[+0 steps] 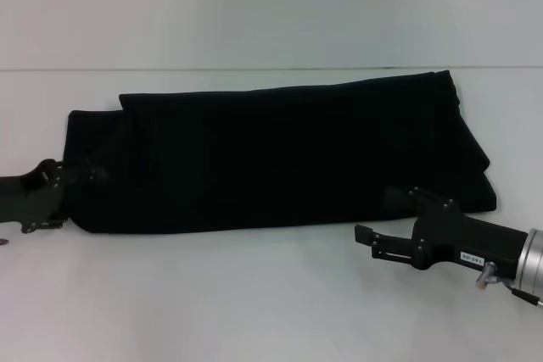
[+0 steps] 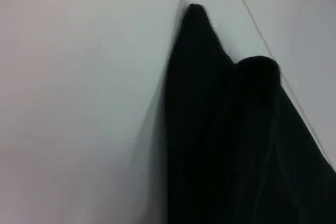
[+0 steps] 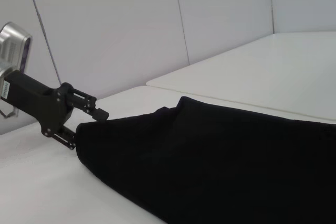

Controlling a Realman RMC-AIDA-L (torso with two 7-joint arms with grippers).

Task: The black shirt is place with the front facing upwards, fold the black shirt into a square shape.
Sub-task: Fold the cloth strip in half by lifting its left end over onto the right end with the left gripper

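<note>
Inspecting the white table [image 1: 254,294], we find the black shirt [image 1: 280,158] lying flat as a long band, already folded lengthwise. Our left gripper [image 1: 72,177] sits at the shirt's left end, its fingers spread around the edge in the right wrist view, apparently placed to take that end for a crosswise fold. Our right gripper [image 1: 373,242] hovers released, just clear of the near right hem, grasping nothing.

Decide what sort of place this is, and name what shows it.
Probably a robot test bench or lab. A plain white table backed by bare white wall panels holds only a folded black shirt, with the left gripper and right gripper beside it.
</note>
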